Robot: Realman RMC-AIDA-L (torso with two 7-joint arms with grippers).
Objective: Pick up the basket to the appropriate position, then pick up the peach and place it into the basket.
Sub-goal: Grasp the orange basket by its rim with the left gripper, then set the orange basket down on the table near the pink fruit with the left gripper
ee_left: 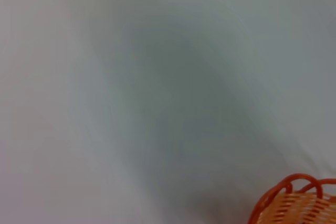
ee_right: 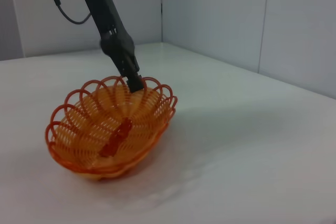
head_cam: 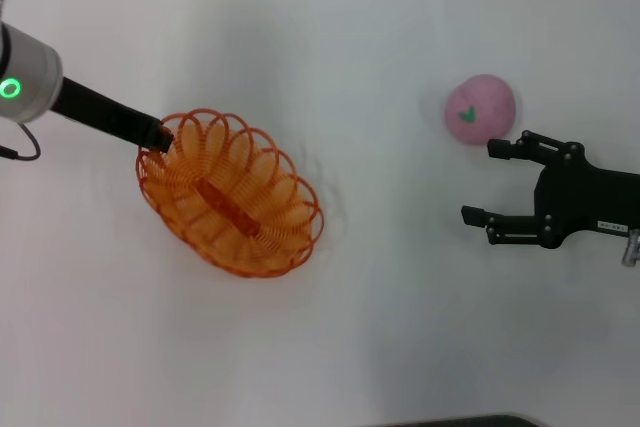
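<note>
The orange wire basket (head_cam: 232,194) sits at the table's left-middle, empty, with a solid orange strip along its bottom. My left gripper (head_cam: 160,135) is shut on the basket's far-left rim. In the right wrist view the basket (ee_right: 110,129) is tilted, its held side raised under the left gripper (ee_right: 135,82). A bit of the basket's rim shows in the left wrist view (ee_left: 296,203). The pink peach (head_cam: 481,108) with a green leaf mark lies on the table at the right. My right gripper (head_cam: 482,181) is open and empty, just in front of the peach, apart from it.
The white table (head_cam: 380,327) spreads around both things. Pale walls (ee_right: 247,14) meet in a corner behind the table's far side. A dark edge (head_cam: 450,421) shows at the table's front.
</note>
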